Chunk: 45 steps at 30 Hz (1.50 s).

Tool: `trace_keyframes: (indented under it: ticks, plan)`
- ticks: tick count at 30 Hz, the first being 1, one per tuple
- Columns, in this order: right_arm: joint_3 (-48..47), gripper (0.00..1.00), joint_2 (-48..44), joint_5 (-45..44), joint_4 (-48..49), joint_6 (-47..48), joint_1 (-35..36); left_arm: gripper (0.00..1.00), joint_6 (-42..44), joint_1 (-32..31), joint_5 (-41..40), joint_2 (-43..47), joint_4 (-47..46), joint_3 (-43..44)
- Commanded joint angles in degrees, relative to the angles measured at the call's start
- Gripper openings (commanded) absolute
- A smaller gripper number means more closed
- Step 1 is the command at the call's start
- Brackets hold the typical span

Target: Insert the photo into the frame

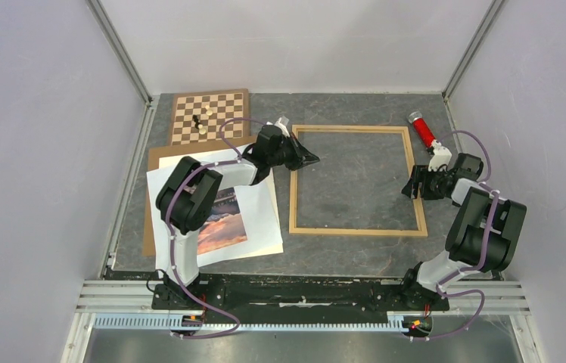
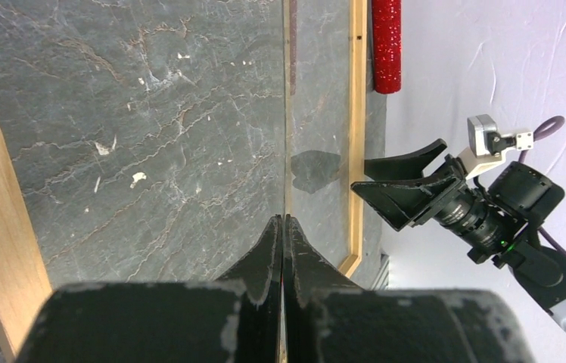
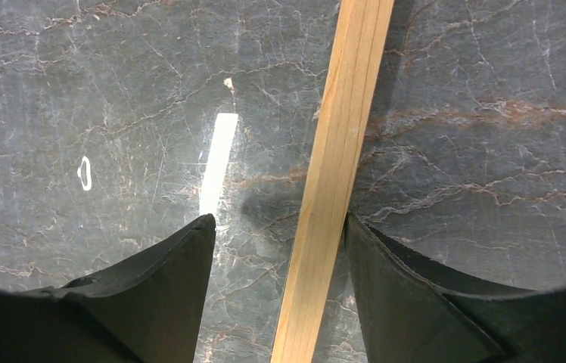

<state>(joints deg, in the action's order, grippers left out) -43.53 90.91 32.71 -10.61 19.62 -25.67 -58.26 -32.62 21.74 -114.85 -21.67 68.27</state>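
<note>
Two arms are at the frame [image 1: 359, 231], and neither is at the photo [image 1: 227, 223]. The frame lies flat on the table [image 1: 356, 255], between the middle and the right edge.

The left gripper [image 1: 310, 159] is at the frame's left border with its jaws pressed together. In the left wrist view a thin straight line runs out from their tips. It is maybe the edge of a clear pane, but I cannot tell.

The right gripper [image 3: 278, 219] has its jaws open, one close on each side of the frame's right border.

The photo is toward the near-left corner of the table. It rests on white sheets [image 1: 261, 219] that lie over a brown backing board [image 1: 166, 153], and the left arm hangs over part of it. From the left jaws the photo lies back toward the near edge and to the left. From the right jaws it is across the whole frame, well apart. Its long axis seems to run from near edge to far edge, a little turned.

I judge the left arm is the nearer one for the pick. The print is thin and flat on paper, so catching its edge may be difficult.
</note>
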Motion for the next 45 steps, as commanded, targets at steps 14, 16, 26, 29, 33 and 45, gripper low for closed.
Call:
trace_keyframes:
  ticks: [14,16,26,29,33,45]
  plan:
    - [-0.5,0.68,2.3,3.2,-4.0,0.5,-0.2,0.02,-13.8,-0.1,1.6,-1.2,-6.3,-2.6]
    - [-0.4,0.68,2.4,3.2,-4.0,0.6,-0.2,0.02,-15.2,-0.1,1.6,-1.5,-6.2,-2.5]
    - [-0.3,0.68,2.7,3.2,-3.9,1.0,-0.2,0.02,-20.0,-0.2,2.2,-2.4,-6.5,-3.0]
    - [-0.3,0.67,2.8,3.2,-3.8,1.1,-0.2,0.02,-21.0,-0.2,2.4,-2.5,-6.5,-3.4]
    - [-0.3,0.67,2.6,2.5,-3.5,1.0,-0.2,0.02,-22.1,-0.2,3.1,-2.2,-6.6,-3.8]
    - [-2.8,0.67,1.3,-0.5,-3.5,-1.1,-0.2,0.02,-26.2,-0.1,5.2,-0.6,-15.6,-5.8]
